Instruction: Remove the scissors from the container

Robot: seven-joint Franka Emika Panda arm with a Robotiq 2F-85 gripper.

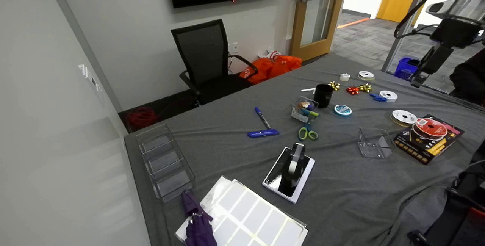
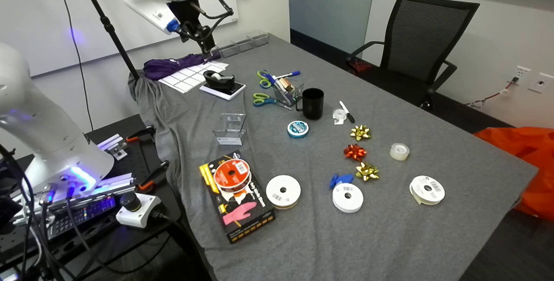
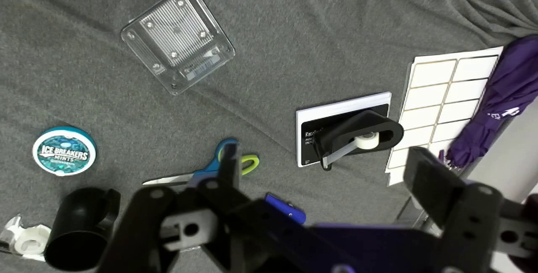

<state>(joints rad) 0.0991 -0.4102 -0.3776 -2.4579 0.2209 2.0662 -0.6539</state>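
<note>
I hold the gripper (image 3: 324, 164) raised above the gray cloth (image 1: 235, 155). Its jaws stand wide apart with nothing between them. I judge this a standby position: the height clears what lies below, and the spacing suits a pick not yet made.

The scissors (image 2: 264, 80) appear to rest in the container (image 1: 299, 116), green loops projecting past its rim. This handle-out placement probably confines the blades and presents the loops for grasping. Other small items (image 2: 285, 84) share the container, so I expect rubbing during extraction.

Caution: a loose pair (image 3: 206, 170) of similar pattern lies flat on the cloth just beside the container. I do not treat it as the target.

The black mug (image 2: 312, 104) stands upright just beside the container and limits approach from that side. The tape dispenser (image 3: 355, 128) rests on a flat pack (image 3: 336, 109), presumably to save space.

Materials: the container has thin, transparent, angular walls, likely plastic and light enough to drag. The scissors' loops are rounded, likely molded. The mug is cylindrical and smooth. The cloth is matte and creased; I expect it to shift under side load.
</note>
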